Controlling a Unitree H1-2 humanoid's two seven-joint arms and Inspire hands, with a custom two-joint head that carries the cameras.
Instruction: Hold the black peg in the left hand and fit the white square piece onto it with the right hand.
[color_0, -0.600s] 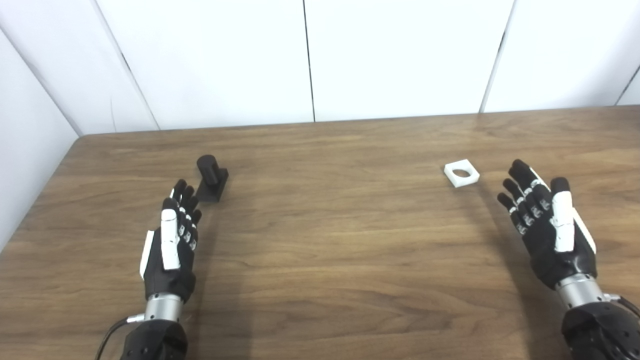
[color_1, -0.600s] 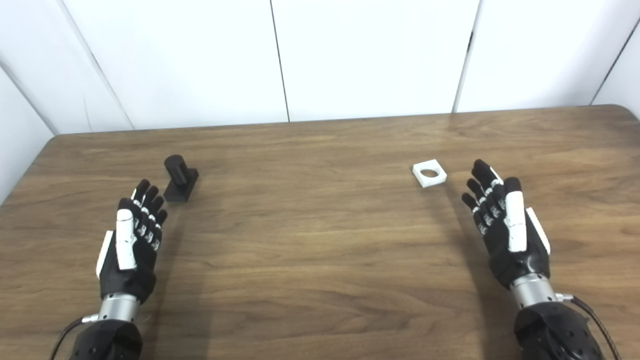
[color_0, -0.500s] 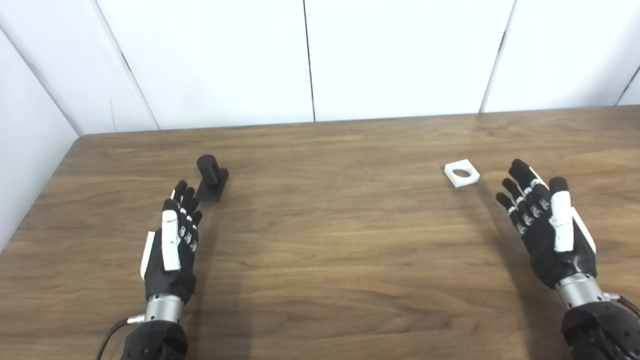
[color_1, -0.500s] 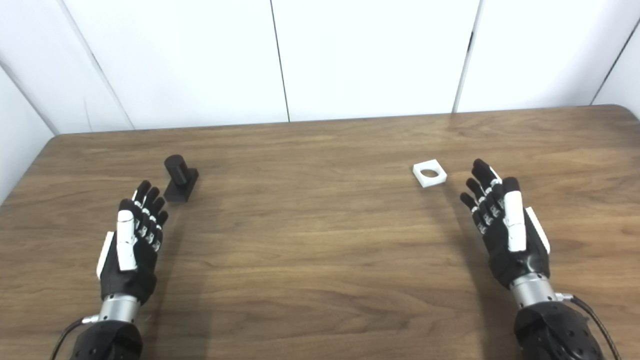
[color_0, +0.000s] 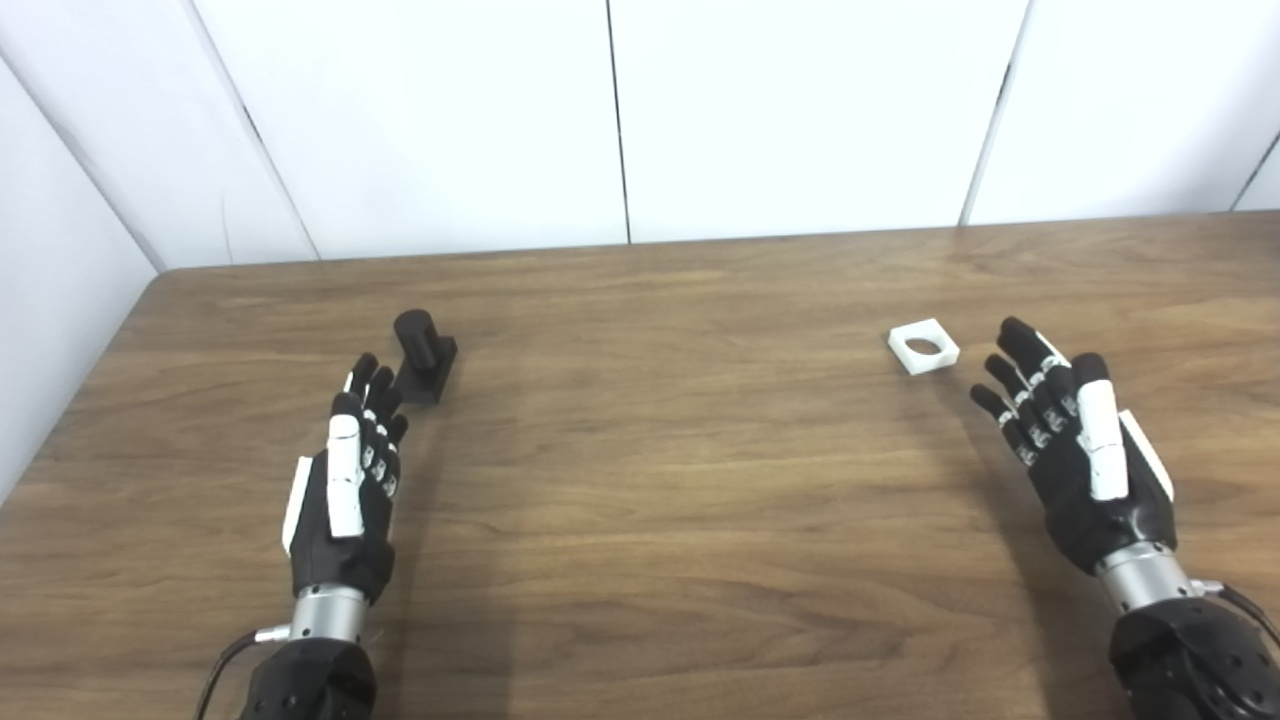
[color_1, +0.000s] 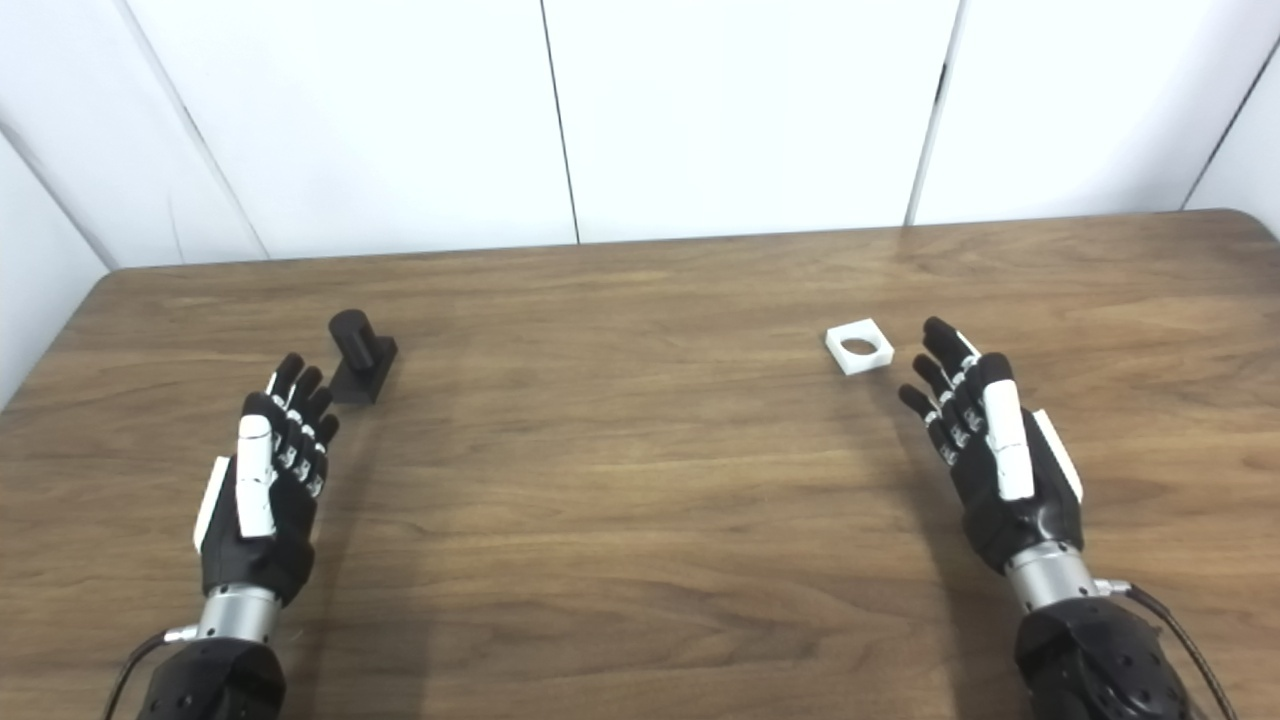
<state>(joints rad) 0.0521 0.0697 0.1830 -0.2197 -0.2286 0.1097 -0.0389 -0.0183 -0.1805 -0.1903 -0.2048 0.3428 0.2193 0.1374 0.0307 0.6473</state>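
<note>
Hands, left hand (color_0: 345, 475) and right hand (color_0: 1075, 440), spread empty near black peg (color_0: 420, 355), white square piece (color_0: 922, 346).

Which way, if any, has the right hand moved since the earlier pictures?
Yes. The right hand has shifted leftward, closer to the white square piece, which lies unmoved on the table.

1. Even, bright overhead light; the white wall panels (color_0: 800, 110) read nearly blown out.
2. Soft sheen on the table (color_0: 680, 520) toward its far edge; no hard glare.
3. Faint, diffuse shadows fall just right of the left hand (color_0: 345, 480) and left of the right hand (color_0: 1085, 450).
4. Slight softness overall; edges mildly blurred, colours muted.
</note>
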